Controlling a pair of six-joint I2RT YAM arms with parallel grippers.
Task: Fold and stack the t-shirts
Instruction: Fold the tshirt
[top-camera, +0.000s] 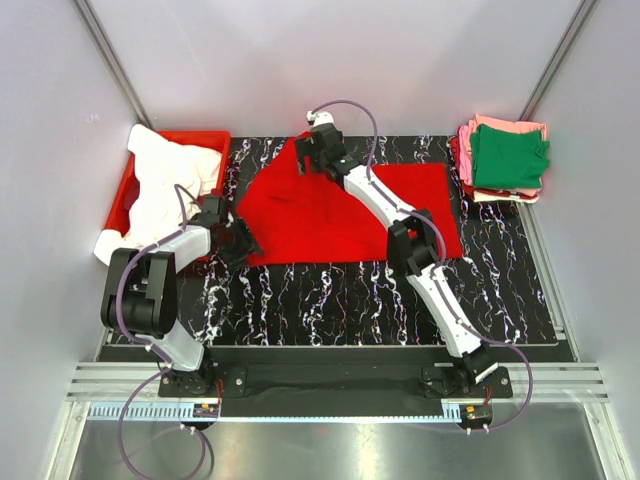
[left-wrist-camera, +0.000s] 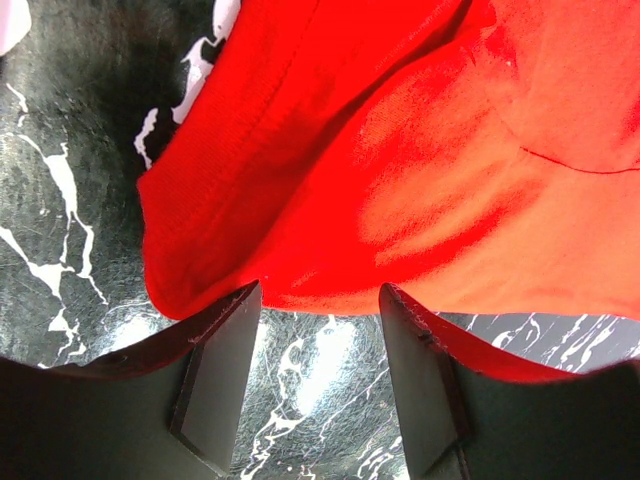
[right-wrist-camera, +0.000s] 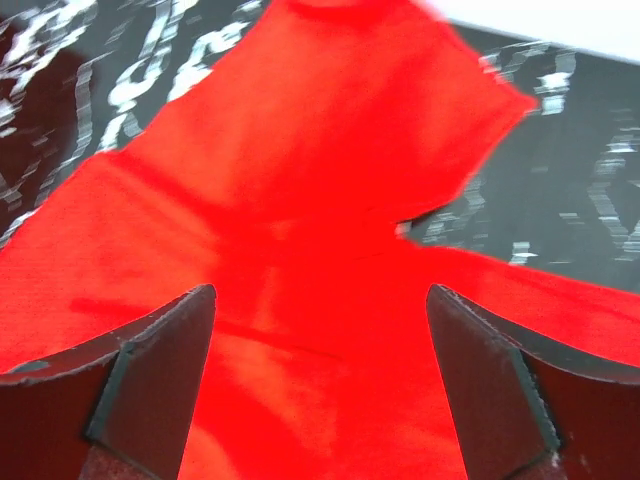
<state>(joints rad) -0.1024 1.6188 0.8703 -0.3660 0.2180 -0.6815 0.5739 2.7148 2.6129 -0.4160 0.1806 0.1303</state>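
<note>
Spread fingers of the right gripper (right-wrist-camera: 320, 300) hang over the red t-shirt (right-wrist-camera: 300, 200), released and holding nothing.

From above, that shirt lies spread mid-table (top-camera: 330, 290). The right gripper hovers at its 12 o'clock edge over a sleeve, probably placed to turn that flap inward. At the shirt's 8 o'clock corner sits the left gripper (left-wrist-camera: 320, 290), jaws apart with bare table between them and the hem just past the tips, which I judge a ready stance for pinching that corner. The folded stack (top-camera: 505, 160), green on pink, waits at 2 o'clock. A white shirt (top-camera: 165, 185) drapes from the red bin (top-camera: 200, 135) at 10 o'clock.
</note>
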